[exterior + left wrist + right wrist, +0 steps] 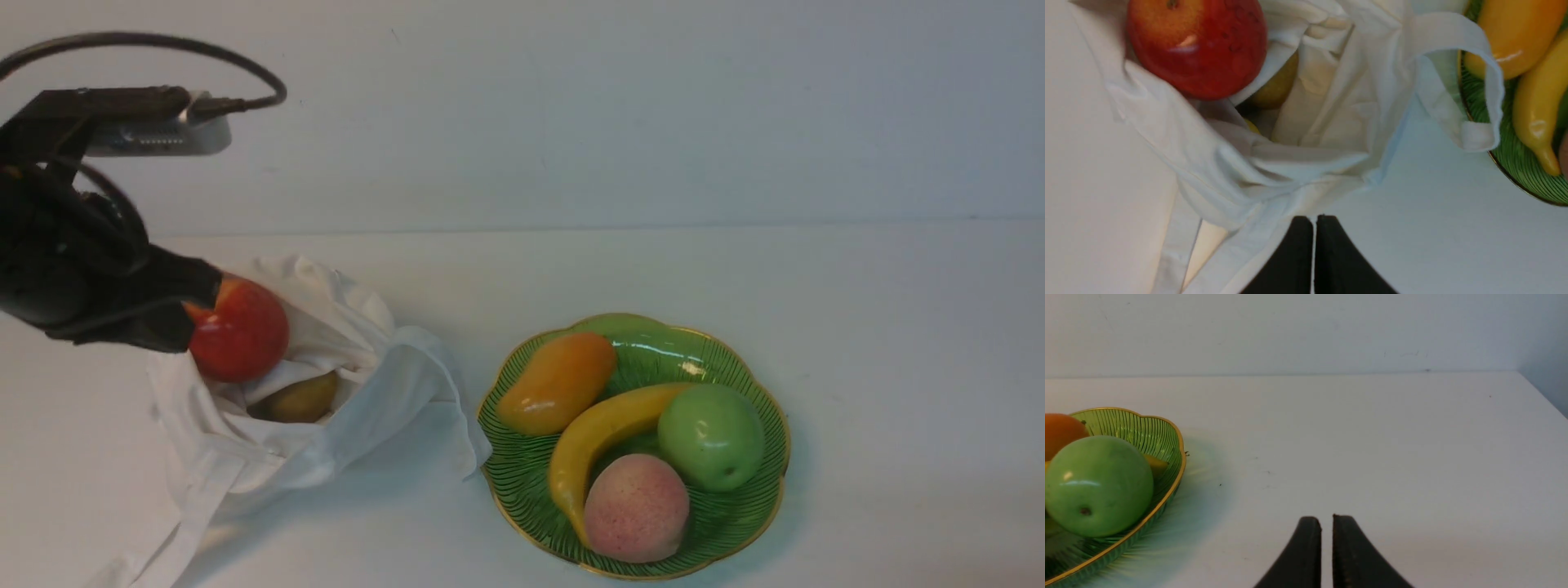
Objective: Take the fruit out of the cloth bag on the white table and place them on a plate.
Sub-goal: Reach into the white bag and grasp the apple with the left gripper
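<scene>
A: What is the left gripper [1314, 220] doing?

B: Its fingers are pressed together, with the tips right at the edge of the cloth bag [384, 392]. A thin white line shows between them. I cannot tell whether that is a nipped fold of cloth or only the bench [898, 327] behind. It grips no fruit.

A: And the arm itself?

B: In the front view it comes in from the left, pointing steeply down toward the bag's mouth. The wrist camera [155, 135] and a looped cable [245, 61] ride above it. Its dark tip sits just beside the red apple [241, 331], perhaps touching it.

A: Where exactly is that apple?

B: It is perched at the left of the bag's open mouth, resting on crumpled cloth and not yet out. Just right of it and lower, deeper in the folds, lies an olive-yellow fruit [300, 398].

A: So how far along is the job?

B: Past halfway, I'd judge. The plate [645, 359] stands on the bench just right of the bag and carries four pieces. There is a mango [559, 382] at its far left, a banana [596, 433] across the middle, a green apple [712, 437] on the right and a peach [637, 508] nearest. At least three are left in the bag.

A: And the right gripper [1327, 518]?

B: It shows only in its own wrist view. Its fingers are drawn nearly together with a sliver of gap, holding nothing, over bare bench to the right of the plate.
</scene>
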{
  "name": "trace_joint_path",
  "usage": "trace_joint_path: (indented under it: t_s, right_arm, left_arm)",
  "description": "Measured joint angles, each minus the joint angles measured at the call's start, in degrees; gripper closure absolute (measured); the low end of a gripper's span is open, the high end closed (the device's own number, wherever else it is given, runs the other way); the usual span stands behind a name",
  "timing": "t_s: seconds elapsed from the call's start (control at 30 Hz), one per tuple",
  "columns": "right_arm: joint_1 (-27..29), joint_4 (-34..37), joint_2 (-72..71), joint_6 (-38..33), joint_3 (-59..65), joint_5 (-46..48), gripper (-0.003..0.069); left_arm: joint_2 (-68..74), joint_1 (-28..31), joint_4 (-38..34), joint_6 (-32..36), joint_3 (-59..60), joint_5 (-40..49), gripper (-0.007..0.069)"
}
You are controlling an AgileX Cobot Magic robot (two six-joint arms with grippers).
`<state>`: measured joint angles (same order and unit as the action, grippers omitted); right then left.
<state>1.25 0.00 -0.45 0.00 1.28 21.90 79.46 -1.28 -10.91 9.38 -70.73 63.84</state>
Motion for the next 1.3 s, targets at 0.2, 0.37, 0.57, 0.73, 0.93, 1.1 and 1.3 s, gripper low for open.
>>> trace_joint_path:
  t_s: [0.2, 0.37, 0.57, 0.73, 0.93, 1.1, 1.3]
  right_arm:
    - [0.00, 0.32, 0.00, 0.00, 0.00, 0.00, 0.0622]
    - [0.00, 0.00, 0.00, 0.00, 0.00, 0.00, 0.0622]
    - [0.00, 0.00, 0.00, 0.00, 0.00, 0.00, 0.0622]
    - [0.00, 0.00, 0.00, 0.00, 0.00, 0.00, 0.0622]
    - [0.00, 0.00, 0.00, 0.00, 0.00, 0.00, 0.0622]
    - [0.00, 0.00, 0.00, 0.00, 0.00, 0.00, 0.0622]
    - [0.00, 0.00, 0.00, 0.00, 0.00, 0.00, 0.0622]
  left_arm:
    - [9.80, 0.97, 1.63, 0.08, -10.96, 2.38, 0.0631]
    - [12.74, 0.97, 1.86, 0.39, -11.80, 1.02, 0.0618]
    - [15.11, 0.97, 1.92, 2.80, -11.80, -5.79, 0.0409]
    - [17.27, 0.97, 3.40, 5.76, -11.80, -7.37, 0.0103]
    - [22.09, 0.97, 4.41, 7.30, -11.80, -9.13, -0.0057]
    - [24.73, 0.97, 6.03, 7.60, -11.80, -11.57, -0.0059]
    - [26.13, 0.97, 9.00, 7.55, -11.84, -12.77, -0.0060]
